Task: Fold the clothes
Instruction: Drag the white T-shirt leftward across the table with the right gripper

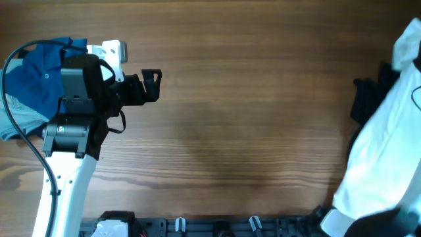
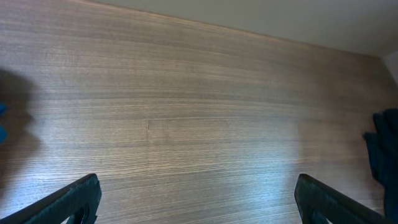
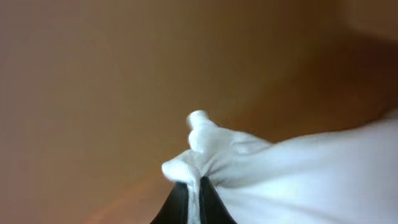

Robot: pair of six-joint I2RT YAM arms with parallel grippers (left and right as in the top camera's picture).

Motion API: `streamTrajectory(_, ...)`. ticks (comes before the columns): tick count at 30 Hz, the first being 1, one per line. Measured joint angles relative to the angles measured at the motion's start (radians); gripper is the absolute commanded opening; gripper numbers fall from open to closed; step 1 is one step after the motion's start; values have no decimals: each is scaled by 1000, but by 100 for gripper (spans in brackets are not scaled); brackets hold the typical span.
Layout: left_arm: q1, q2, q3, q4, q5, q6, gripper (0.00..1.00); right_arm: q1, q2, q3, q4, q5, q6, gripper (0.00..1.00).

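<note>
Early stage, no fold yet. R end effector (image 3: 191, 194) is pinched tight on a bunch of the white shirt (image 1: 385, 151), which is crumpled at 3-4 o'clock, by the edge of the counter (image 1: 250, 118). L end effector (image 2: 199, 198) is wide and empty, approx 10 o'clock. Left to do: spread flat, then fold.

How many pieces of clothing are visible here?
4: blue shirt at the left edge, light grey garment under it, white shirt at the right edge, black garment just left of it. Others may be hidden under them.
</note>
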Motion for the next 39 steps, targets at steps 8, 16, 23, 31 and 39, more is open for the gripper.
streamTrajectory(8,0,-4,0,2,-2,0,100,467,-155,5,-74,-129,-3,4)
streamTrajectory(16,0,-124,1,34,-151,0,100,1158,-129,3,-246,83,-82,76)
streamTrajectory(23,0,-166,5,45,-186,0,100,1109,-155,3,-289,419,-69,82)
streamTrajectory(31,-130,122,10,85,-87,30,100,917,-260,4,-355,511,16,82)
streamTrajectory(39,-296,496,11,444,29,73,99,859,-262,4,-483,526,59,82)
